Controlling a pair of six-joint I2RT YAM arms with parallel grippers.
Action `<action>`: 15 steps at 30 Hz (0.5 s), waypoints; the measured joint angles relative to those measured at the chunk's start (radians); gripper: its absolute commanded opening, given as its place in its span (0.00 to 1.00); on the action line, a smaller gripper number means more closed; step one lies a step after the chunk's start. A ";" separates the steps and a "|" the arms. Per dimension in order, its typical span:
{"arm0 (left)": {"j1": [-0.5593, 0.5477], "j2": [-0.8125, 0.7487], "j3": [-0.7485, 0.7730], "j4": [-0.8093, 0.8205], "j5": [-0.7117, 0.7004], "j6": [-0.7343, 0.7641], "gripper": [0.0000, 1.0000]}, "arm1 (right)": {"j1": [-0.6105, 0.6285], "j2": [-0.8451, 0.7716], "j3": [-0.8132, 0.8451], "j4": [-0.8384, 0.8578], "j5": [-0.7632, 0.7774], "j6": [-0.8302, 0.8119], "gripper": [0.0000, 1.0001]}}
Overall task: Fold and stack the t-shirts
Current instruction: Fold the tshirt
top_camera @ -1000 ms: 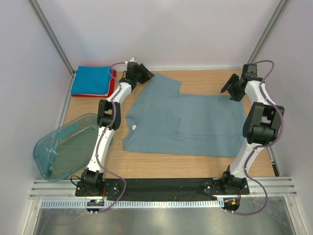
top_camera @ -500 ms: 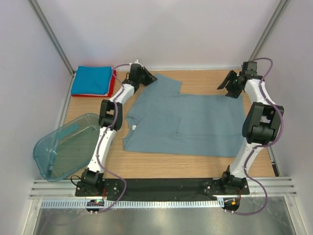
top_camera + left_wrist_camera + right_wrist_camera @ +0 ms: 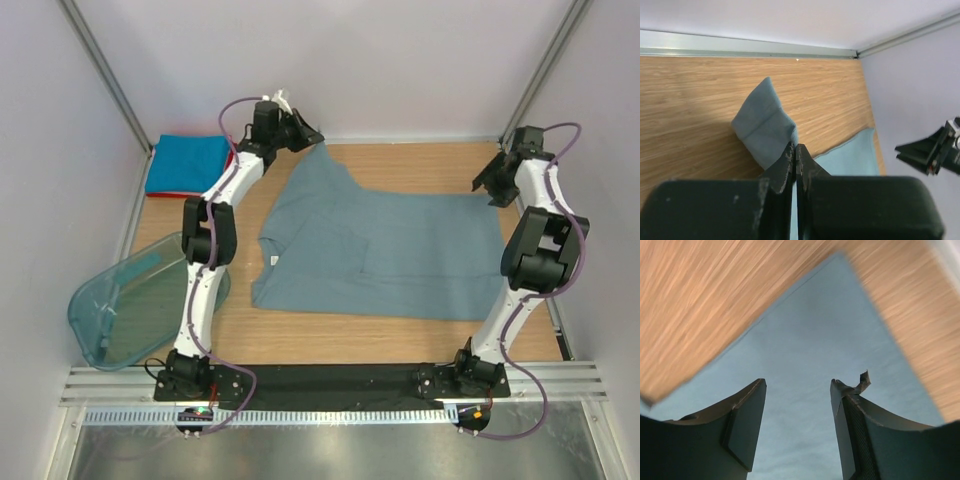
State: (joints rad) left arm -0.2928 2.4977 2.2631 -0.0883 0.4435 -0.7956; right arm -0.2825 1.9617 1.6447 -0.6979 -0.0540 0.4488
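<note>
A dusty grey-blue t-shirt (image 3: 390,250) lies spread across the wooden table (image 3: 420,160), its small white neck label (image 3: 273,260) at the left. My left gripper (image 3: 306,139) is at the back, about midway across the table, and is shut on the shirt's sleeve, which rises to it in a peak. In the left wrist view the jaws (image 3: 795,148) pinch the cloth, and the sleeve (image 3: 762,127) hangs beyond them. My right gripper (image 3: 490,186) hovers open over the shirt's far right corner (image 3: 810,335), with nothing between the fingers (image 3: 797,385). A bright blue folded t-shirt (image 3: 188,164) lies on a red one (image 3: 231,160) at the far left.
A translucent teal tub (image 3: 130,300) sits tilted at the table's left edge, beside the left arm. A metal rail (image 3: 740,50) and white walls close off the back and sides. Bare wood (image 3: 330,335) shows in front of the shirt.
The left gripper shut on the sleeve and lifted it towards the back wall, pulling the cloth into a peak. The right gripper swung right, to the shirt's far right corner.
</note>
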 measured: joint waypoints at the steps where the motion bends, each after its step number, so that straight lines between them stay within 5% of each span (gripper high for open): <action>1: 0.000 -0.016 -0.010 -0.005 0.006 0.014 0.00 | -0.014 0.024 0.041 -0.021 0.033 0.010 0.60; 9: -0.002 -0.049 -0.037 -0.030 0.045 0.054 0.00 | -0.047 0.297 0.377 -0.165 0.257 0.126 0.55; 15: -0.008 -0.049 -0.037 -0.037 0.069 0.060 0.00 | -0.039 0.391 0.413 -0.193 0.316 0.149 0.55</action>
State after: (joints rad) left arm -0.3004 2.4489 2.2261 -0.1249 0.5129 -0.7357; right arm -0.3218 2.3528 2.0575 -0.8906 0.2623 0.5976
